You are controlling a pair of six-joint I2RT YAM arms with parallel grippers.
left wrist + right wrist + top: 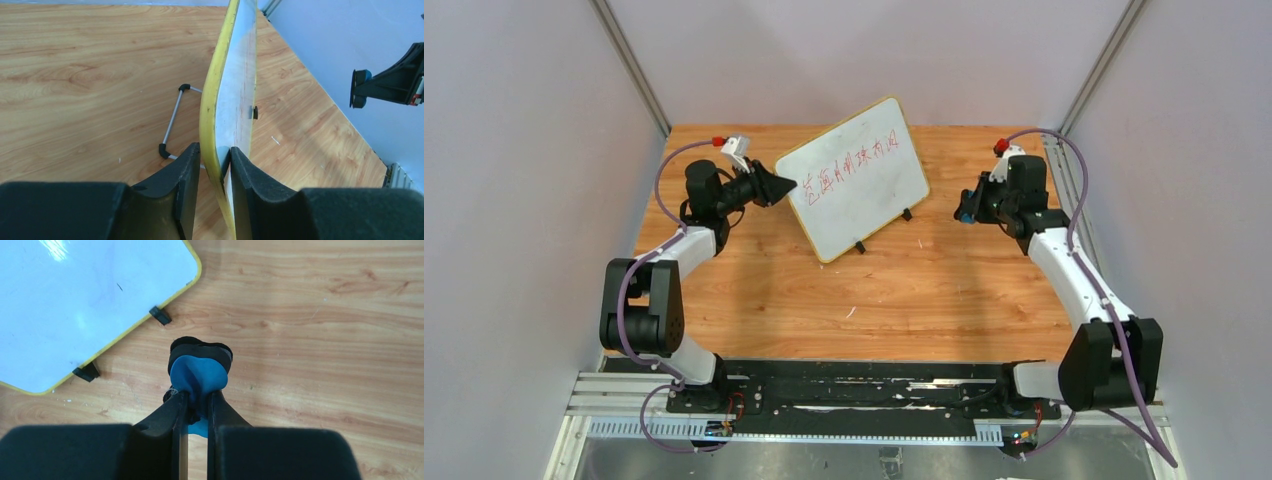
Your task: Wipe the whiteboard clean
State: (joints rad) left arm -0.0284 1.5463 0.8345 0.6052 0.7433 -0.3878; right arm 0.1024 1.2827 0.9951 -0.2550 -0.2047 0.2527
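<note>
Sideways, the whiteboard (854,180) is pinched at its rim by the left gripper (215,156).
A blue eraser (199,374) is clamped in the right gripper (196,401), with the whiteboard ahead-left of it, apart.

High rear view, two close wrist views, whiteboard (854,180) in all.

Red characters (856,158) on the whiteboard (864,205) are too small to read; the right wrist view crops its top-left.

Red handwritten characters (856,162) (illegible), on whiteboard (864,210)
</note>
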